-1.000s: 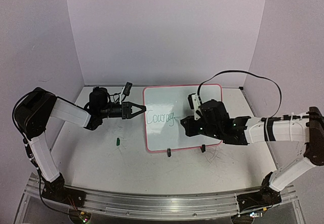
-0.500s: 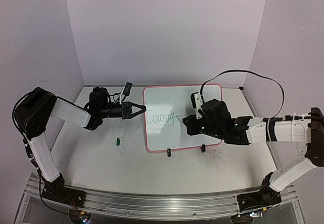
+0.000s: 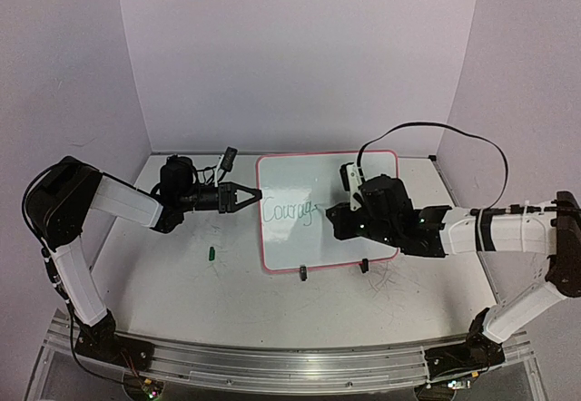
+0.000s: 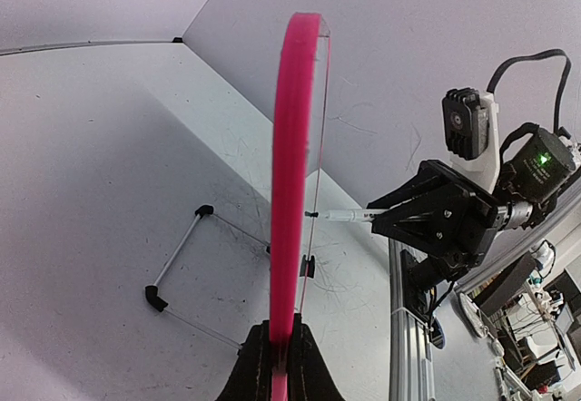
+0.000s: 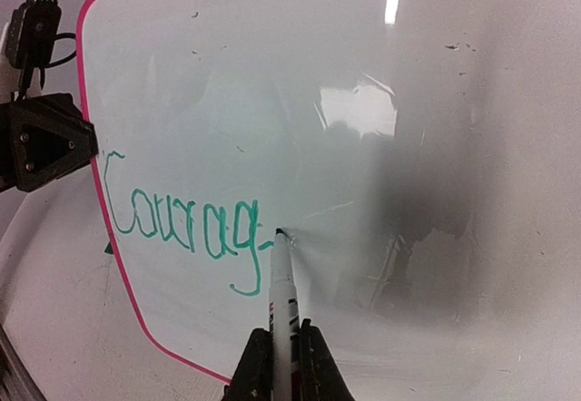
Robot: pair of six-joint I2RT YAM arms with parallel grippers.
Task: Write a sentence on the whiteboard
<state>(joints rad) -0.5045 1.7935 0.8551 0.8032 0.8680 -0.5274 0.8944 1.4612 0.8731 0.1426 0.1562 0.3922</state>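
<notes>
The sentence has gained a short stroke past "g" — probably the "e" starting — right gripper clamped on the marker, left gripper pinching the whiteboard.

Whiteboard on table; left tool on board's left edge; marker tip right of sentence.
</notes>
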